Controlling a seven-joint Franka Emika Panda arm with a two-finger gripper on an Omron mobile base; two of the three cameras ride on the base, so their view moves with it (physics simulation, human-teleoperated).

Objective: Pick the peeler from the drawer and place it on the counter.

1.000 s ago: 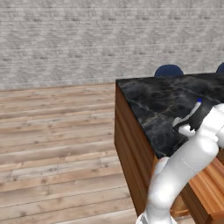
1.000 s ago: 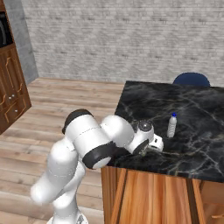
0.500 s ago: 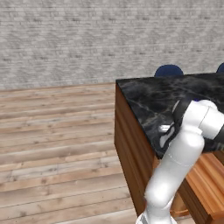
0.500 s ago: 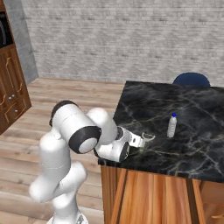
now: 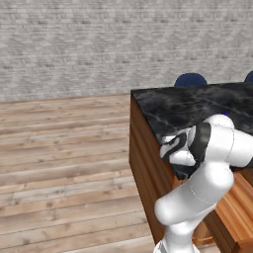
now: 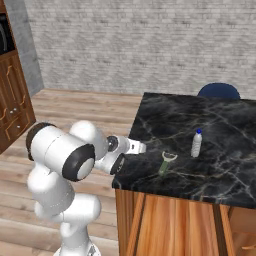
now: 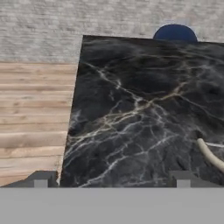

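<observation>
- Where the left base view looks over the arm, the white elbow hides much of the counter point(image 5: 168, 106), and the drawer point(image 5: 237, 217) juts out pulled open at lower right; a blue chair point(image 5: 190, 80) stands behind.
- From the right base view, the peeler point(image 6: 165, 162) lies flat on the counter point(image 6: 220, 130), near the white bottle point(image 6: 197, 143); the gripper point(image 6: 141, 147) hovers at the slab's left edge, apart from the peeler.
- Along the hand view, both fingertips point(image 7: 41, 179) stand wide apart with nothing between them, above the counter point(image 7: 131, 109); a pale curved piece, probably the peeler, shows at right.
</observation>
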